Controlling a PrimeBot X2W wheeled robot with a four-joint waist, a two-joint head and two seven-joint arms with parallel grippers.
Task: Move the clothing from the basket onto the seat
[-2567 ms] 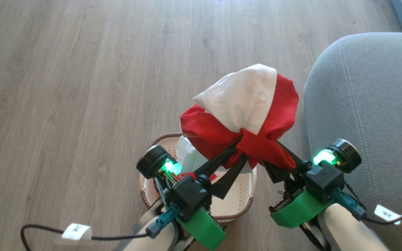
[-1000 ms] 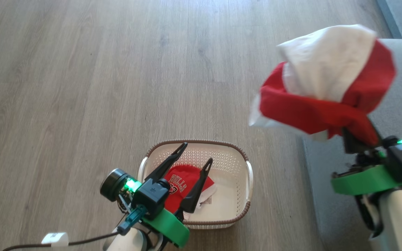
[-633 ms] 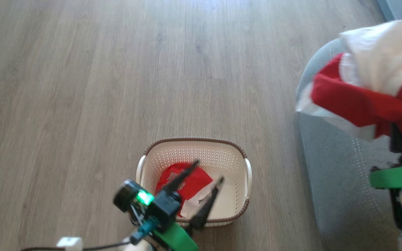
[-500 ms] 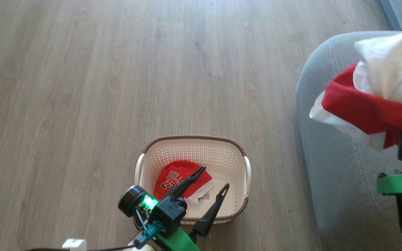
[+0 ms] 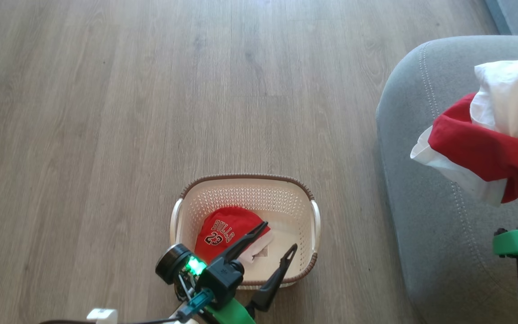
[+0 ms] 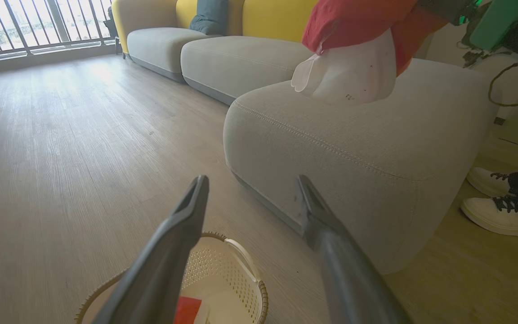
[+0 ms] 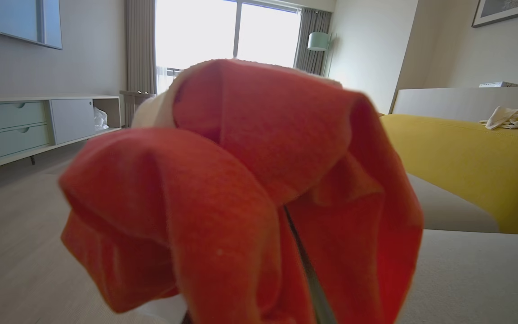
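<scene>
Tightly pinching a bunched red-and-white garment [image 5: 488, 148] above the edge of the seat [image 5: 421, 234], the right jaws risked it sliding off if released there, while the left jaws gaped over the basket [image 5: 245, 180] beside the seat, one jersey [image 5: 223, 231] inside.

Living room — sofa seat [image 6: 353, 135], TV console [image 7: 29, 121], floor lamp [image 7: 318, 42], wood floor [image 5: 151, 90].

Your right wrist view: bright window [image 7: 196, 31] at twelve o'clock, pale sideboard [image 7: 29, 121] at nine, yellow backrest [image 7: 466, 171] at three, floor [image 7: 11, 252] at eight.
</scene>
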